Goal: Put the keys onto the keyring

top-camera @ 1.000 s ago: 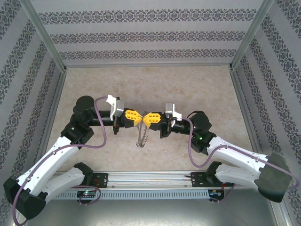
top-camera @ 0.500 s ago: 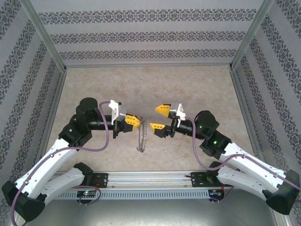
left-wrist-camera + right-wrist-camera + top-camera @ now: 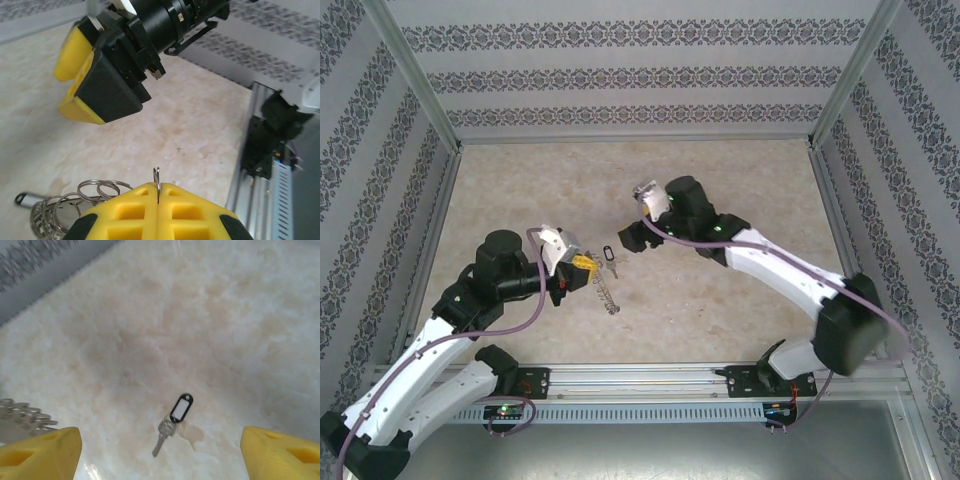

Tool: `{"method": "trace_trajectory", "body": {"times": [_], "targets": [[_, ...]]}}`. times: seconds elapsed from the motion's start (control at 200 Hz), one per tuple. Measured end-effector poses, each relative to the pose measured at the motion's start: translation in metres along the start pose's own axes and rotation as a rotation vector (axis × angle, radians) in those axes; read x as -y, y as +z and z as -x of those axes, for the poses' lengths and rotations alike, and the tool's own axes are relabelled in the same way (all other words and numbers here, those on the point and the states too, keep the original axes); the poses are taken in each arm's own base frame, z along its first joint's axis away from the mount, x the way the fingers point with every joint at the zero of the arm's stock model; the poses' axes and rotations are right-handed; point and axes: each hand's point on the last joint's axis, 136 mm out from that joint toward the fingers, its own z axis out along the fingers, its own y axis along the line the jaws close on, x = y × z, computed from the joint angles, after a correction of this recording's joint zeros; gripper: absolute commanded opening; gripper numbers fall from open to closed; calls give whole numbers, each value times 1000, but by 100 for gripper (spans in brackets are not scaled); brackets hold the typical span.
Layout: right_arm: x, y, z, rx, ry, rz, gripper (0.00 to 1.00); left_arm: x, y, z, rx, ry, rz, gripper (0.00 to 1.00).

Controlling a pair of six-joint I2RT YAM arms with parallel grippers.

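- Keys, silver with dark oval tag, lie on beige tabletop beneath the right claw, its fingers spread wide.
- Left claw clamps the large grey metal keyring beside them.

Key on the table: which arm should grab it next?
Right. The right gripper hovers over the key with jaws open; the left gripper is shut on the keyring.

Tabletop: pale beige, marbled stone pattern, matte, evenly lit.
Back wall, left wall, right wall: light grey panels crossed by dark ornamental bands.
Corner posts: silver metal, one at each back corner.
Near edge: aluminium rail, with a grey metal sill in front of it.
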Motion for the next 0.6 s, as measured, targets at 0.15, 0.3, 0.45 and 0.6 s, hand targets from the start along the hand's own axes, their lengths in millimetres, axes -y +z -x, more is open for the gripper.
{"method": "trace_trajectory", "body": {"times": [0.15, 0.3, 0.45, 0.6], "targets": [[7, 44, -23, -159, 24, 9, 76, -19, -11, -24, 5, -98, 146, 0], [5, 76, -50, -302, 27, 17, 74, -35, -27, -37, 34, -182, 274, 0], [-11, 97, -72, -415, -14, -4, 72, -50, -48, -48, 90, -231, 408, 0], [-24, 112, -85, -498, -56, -28, 68, -60, -57, -54, 93, -251, 486, 0]]}}
